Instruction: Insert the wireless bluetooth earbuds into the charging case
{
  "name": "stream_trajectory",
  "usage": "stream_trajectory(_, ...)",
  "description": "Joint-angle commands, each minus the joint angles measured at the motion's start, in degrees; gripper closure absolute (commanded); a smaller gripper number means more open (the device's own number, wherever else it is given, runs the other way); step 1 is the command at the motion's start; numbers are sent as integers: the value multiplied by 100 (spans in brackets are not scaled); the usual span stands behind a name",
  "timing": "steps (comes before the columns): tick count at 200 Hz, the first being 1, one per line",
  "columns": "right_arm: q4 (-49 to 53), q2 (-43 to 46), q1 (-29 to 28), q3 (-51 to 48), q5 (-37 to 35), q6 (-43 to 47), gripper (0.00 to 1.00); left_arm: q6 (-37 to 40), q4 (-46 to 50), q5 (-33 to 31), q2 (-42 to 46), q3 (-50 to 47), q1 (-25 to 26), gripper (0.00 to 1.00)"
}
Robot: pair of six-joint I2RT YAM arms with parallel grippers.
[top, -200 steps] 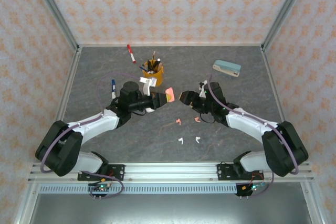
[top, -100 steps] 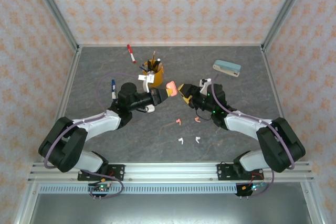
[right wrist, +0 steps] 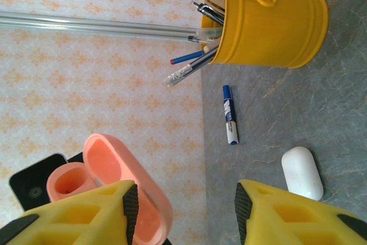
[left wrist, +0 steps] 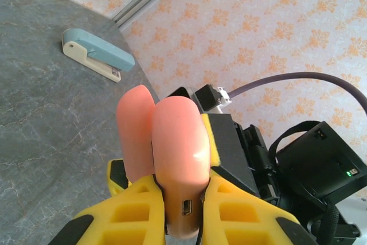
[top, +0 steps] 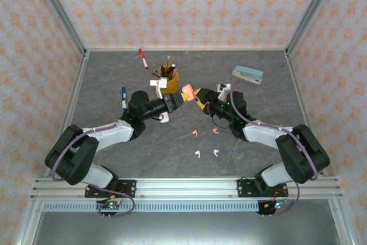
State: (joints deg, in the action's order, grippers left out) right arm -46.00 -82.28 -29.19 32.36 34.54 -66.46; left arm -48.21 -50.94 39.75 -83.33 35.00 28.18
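My left gripper (left wrist: 182,202) is shut on the base of the salmon-pink charging case (left wrist: 178,153), held above the table with its lid hinged open. In the top view the case (top: 187,92) hangs between my left gripper (top: 182,97) and right gripper (top: 198,97). The right gripper (right wrist: 184,213) is open, and the case's open lid (right wrist: 129,185) lies just inside its left finger (right wrist: 86,213). Two pink earbuds (top: 195,133) (top: 215,131) and two white earbuds (top: 196,154) (top: 216,152) lie on the table in front of both grippers.
A yellow pen cup (top: 167,77) stands just behind the left gripper. A white case (right wrist: 302,173) lies on the table under the left arm. A blue marker (top: 124,96), a red marker (top: 143,58) and a blue-grey stapler (top: 248,74) lie farther out.
Both grippers moved a little toward the back. The right gripper's jaws narrowed and now straddle the edge of the pink case's lid.
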Motion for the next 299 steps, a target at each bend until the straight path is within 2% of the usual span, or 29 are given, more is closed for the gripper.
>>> stream_trajectory(1, -469, -16, 22, 34, 92, -99, 52, -104, -423, -149, -90, -32, 87, 100)
stream_trajectory(61, -638, -71, 20, 25, 97, -234, 56, -376, -1046, -266, -399, -24, 141, 100)
stream_trajectory(133, -735, -188, 27, 86, 61, -341, 69, -400, -1148, -368, -451, -37, 219, 100)
stream_trajectory(299, -779, -245, 34, 31, -66, -412, 76, -385, -1101, -509, -447, -29, 291, 100)
